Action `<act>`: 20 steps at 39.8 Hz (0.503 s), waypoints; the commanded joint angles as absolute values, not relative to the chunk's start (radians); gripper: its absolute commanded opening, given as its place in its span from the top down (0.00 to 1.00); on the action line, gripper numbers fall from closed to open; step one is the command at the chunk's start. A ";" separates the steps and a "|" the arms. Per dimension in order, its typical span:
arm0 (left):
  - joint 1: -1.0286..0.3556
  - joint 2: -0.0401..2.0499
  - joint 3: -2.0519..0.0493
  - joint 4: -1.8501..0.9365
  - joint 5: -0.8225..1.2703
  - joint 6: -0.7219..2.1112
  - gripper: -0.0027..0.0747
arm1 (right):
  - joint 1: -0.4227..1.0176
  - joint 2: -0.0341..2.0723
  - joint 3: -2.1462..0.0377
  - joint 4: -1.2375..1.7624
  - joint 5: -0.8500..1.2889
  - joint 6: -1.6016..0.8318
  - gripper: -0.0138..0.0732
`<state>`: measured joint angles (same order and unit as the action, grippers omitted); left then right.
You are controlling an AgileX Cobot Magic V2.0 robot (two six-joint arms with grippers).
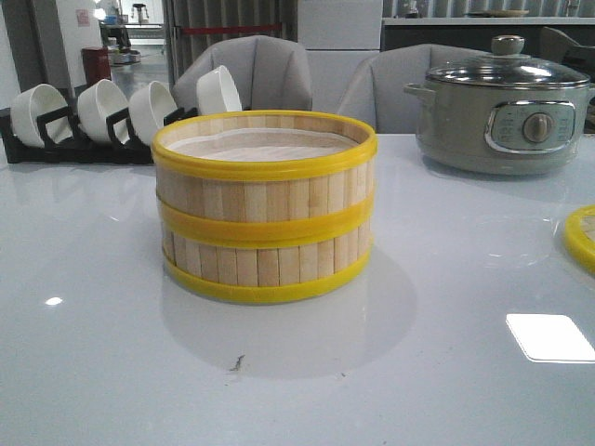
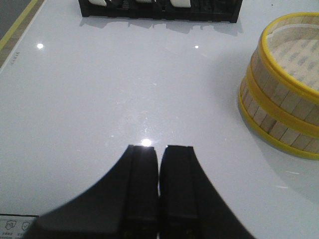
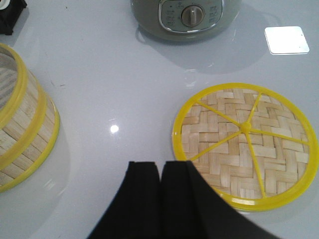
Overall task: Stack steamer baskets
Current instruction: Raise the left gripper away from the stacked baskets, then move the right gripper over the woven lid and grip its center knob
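Observation:
Two steamer baskets stand stacked one on the other at the table's middle, wood slats with yellow rims and a pale liner showing inside the top one. The stack also shows in the left wrist view as steamer baskets and in the right wrist view as steamer baskets. The woven yellow-rimmed lid lies flat on the table to the right; only its edge shows in the front view. My left gripper is shut and empty, left of the stack. My right gripper is shut and empty, beside the lid's rim.
A grey-green electric pot with a glass lid stands at the back right. A black rack of white bowls stands at the back left. Grey chairs are behind the table.

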<state>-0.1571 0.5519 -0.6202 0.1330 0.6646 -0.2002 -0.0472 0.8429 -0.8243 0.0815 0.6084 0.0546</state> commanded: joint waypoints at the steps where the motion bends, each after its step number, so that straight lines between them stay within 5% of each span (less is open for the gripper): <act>1: -0.157 0.555 -0.648 0.135 0.579 -0.210 0.86 | -0.049 0.841 -0.858 0.079 0.530 0.049 0.73; 10: -0.157 0.555 -0.648 0.135 0.579 -0.210 0.86 | -0.048 0.847 -0.858 0.080 0.552 0.049 0.43; 20: -0.157 0.555 -0.648 0.135 0.579 -0.210 0.86 | -0.023 0.850 -0.858 0.082 0.563 0.049 0.43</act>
<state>-0.1571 0.5519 -0.6202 0.1330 0.6646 -0.2012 -0.0255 0.8504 -0.8243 0.0818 0.6195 0.0546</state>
